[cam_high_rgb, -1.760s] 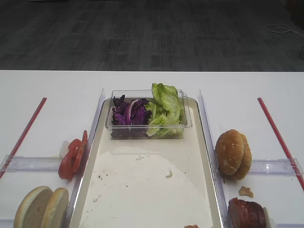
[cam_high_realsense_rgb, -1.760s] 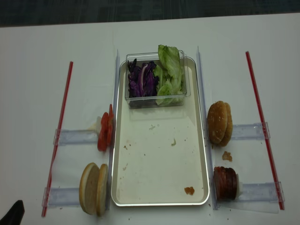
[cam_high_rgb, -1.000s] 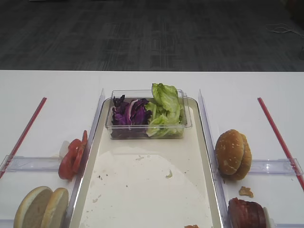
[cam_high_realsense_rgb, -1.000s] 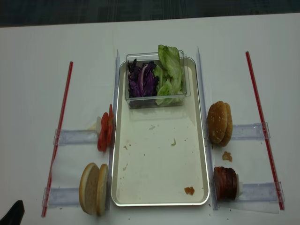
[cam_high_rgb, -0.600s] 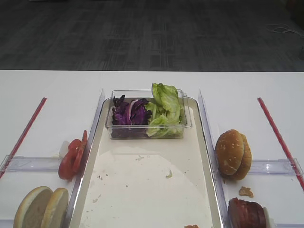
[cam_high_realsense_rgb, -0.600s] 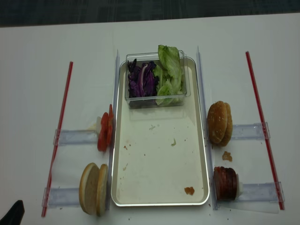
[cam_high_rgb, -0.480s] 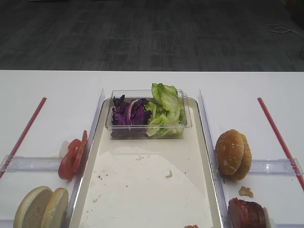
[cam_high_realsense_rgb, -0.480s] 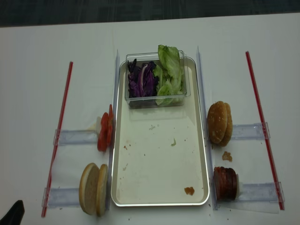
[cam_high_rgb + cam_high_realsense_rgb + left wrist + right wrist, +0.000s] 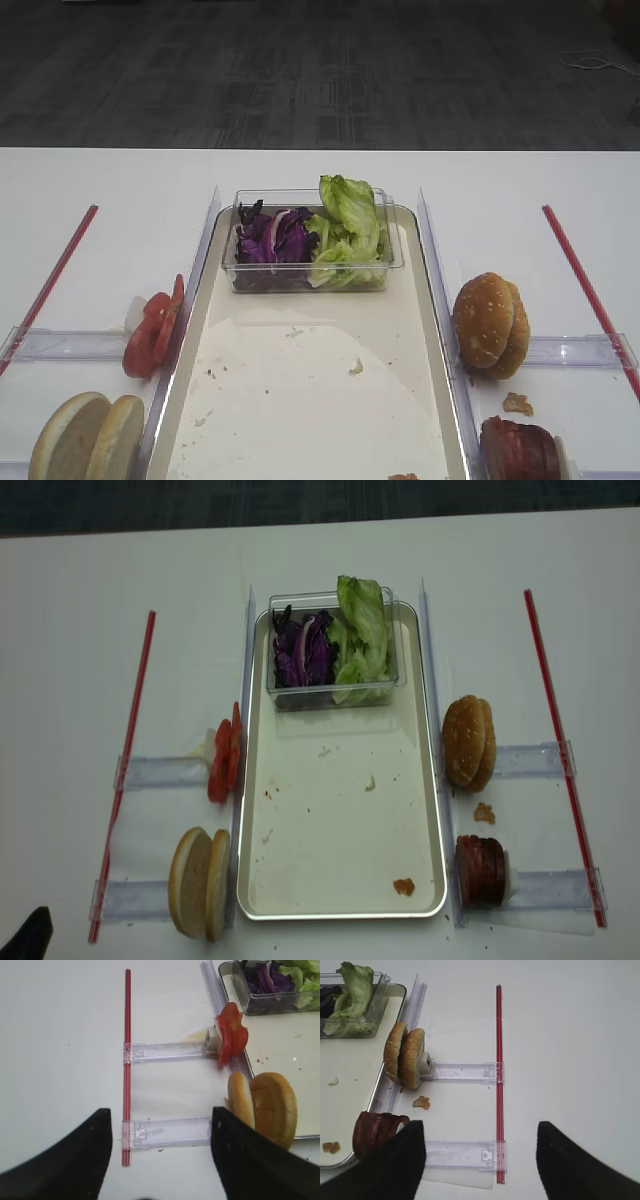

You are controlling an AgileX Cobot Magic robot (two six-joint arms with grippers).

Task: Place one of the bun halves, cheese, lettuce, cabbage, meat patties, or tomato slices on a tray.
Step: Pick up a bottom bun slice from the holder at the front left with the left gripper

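The long silvery tray (image 9: 340,830) lies mid-table, its bottom bare but for crumbs. Two pale bun halves (image 9: 199,882) stand on edge left of it, with tomato slices (image 9: 224,760) beyond them. A clear tub at the tray's far end holds cabbage (image 9: 303,650) and lettuce (image 9: 362,630). Meat patties (image 9: 482,870) stand at the near right. No cheese is in view. My left gripper (image 9: 159,1125) hangs open over a clear rail, left of the bun halves (image 9: 262,1110). My right gripper (image 9: 480,1135) is open too, just right of the patties (image 9: 375,1132). Neither holds anything.
Two browner speckled buns (image 9: 468,742) stand on edge right of the tray. Clear plastic rails (image 9: 160,772) and red strips (image 9: 125,770) lie on both sides of the white table. A crumb of meat (image 9: 403,886) sits in the tray's near right corner.
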